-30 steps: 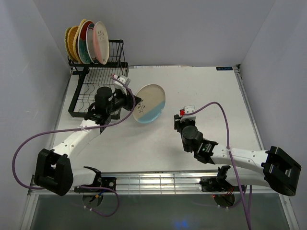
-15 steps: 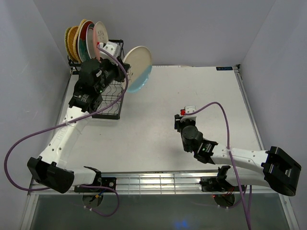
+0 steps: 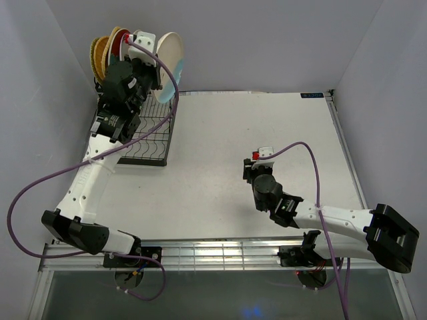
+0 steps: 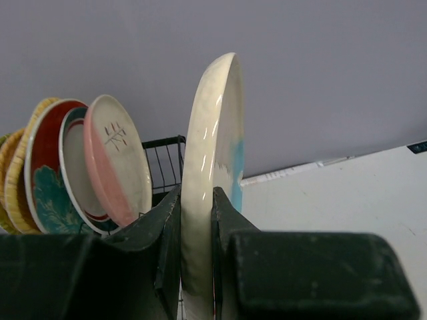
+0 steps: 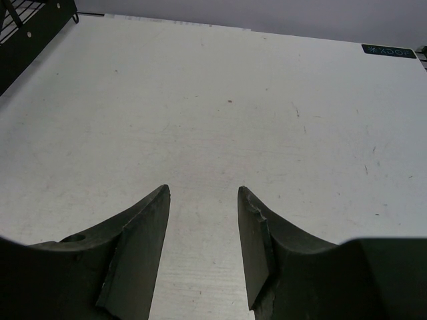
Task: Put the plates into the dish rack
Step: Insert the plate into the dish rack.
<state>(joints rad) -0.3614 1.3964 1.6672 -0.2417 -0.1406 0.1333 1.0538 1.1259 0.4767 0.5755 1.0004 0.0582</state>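
My left gripper point(image 3: 151, 69) is shut on the rim of a cream plate with a light-blue patch point(image 3: 172, 57) and holds it upright, edge on, above the raised rear tier of the black wire dish rack point(image 3: 143, 143). In the left wrist view the plate point(image 4: 213, 133) sits between both fingers of this gripper point(image 4: 197, 220). To its left several plates stand in the rack: a pink-and-white one point(image 4: 120, 160), a white one with rim rings point(image 4: 75, 157), a red one with a teal pattern point(image 4: 43, 143) and a yellow one point(image 4: 13, 173). My right gripper point(image 3: 248, 171) is open and empty low over the table point(image 5: 203, 193).
The rack's lower tray of wavy wires point(image 3: 137, 150) lies in front of the rear tier at the table's far left. The rack's corner shows at the top left of the right wrist view point(image 5: 33, 27). Grey walls close in behind and to the left.
My left arm has lifted the cream-and-blue plate from mid-table up and back to the rear of the rack, turning it upright next to the standing plates. The right arm has not moved.
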